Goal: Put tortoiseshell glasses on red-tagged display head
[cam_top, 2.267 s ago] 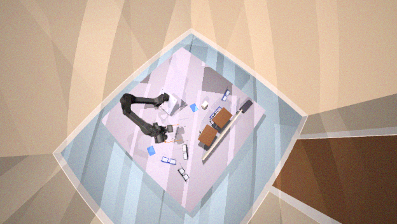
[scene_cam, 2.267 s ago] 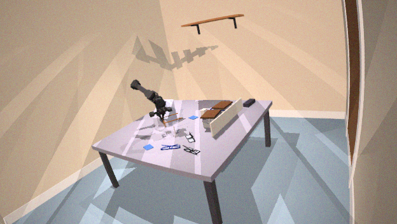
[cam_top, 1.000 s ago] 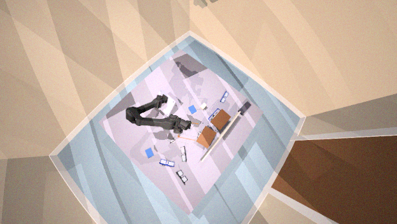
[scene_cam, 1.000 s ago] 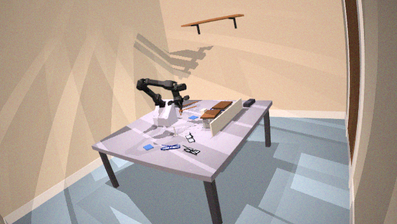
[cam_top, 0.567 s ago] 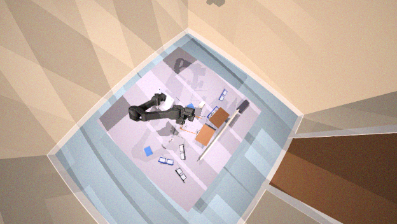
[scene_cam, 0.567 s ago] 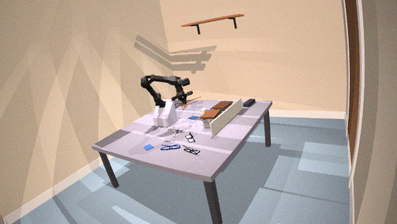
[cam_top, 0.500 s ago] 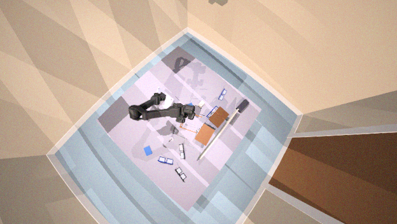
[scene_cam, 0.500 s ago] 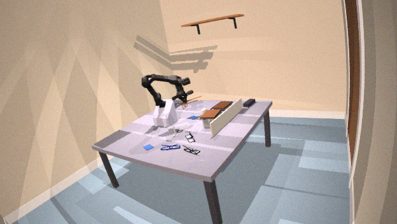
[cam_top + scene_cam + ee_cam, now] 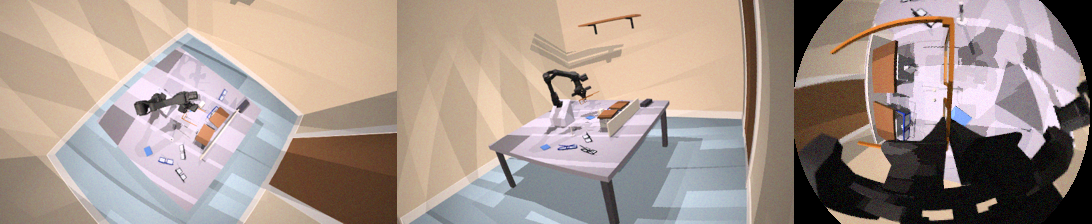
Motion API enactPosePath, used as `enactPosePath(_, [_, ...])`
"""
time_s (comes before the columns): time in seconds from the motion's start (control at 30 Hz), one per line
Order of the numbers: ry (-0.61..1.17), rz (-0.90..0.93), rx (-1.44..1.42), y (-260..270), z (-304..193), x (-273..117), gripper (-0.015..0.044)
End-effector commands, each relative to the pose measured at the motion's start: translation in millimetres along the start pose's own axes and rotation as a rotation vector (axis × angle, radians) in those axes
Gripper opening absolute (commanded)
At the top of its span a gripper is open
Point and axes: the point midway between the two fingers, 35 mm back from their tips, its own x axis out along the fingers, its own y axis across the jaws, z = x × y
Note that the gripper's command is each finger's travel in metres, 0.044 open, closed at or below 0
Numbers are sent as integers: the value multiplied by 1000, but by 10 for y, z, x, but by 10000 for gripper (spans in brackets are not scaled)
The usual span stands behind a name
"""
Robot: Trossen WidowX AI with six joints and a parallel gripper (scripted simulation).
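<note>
My gripper is shut on the tortoiseshell glasses, seen as an orange-brown frame. It holds them by the front, high above the table, with both temples open and pointing toward the brown panels. In the wrist view, one temple is long and curved at upper left; the other is mostly hidden behind the fingers. Pale forms, possibly the display heads, are largely hidden under a near brown panel and a far brown panel. I cannot make out a red tag.
Blue-framed glasses are at the far panel. A cream wall runs behind both panels. A white block, a thin post, blue pads and several other glasses stand or lie on the table.
</note>
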Motion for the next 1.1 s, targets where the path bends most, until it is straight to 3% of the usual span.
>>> enactPosePath(0.0, [-20,35,42,-20,-175,-62,0])
enactPosePath(0.77, [-56,279,317,-465,-1018,-329,0])
enactPosePath(1.07, [-54,258,299,-456,-973,-319,0])
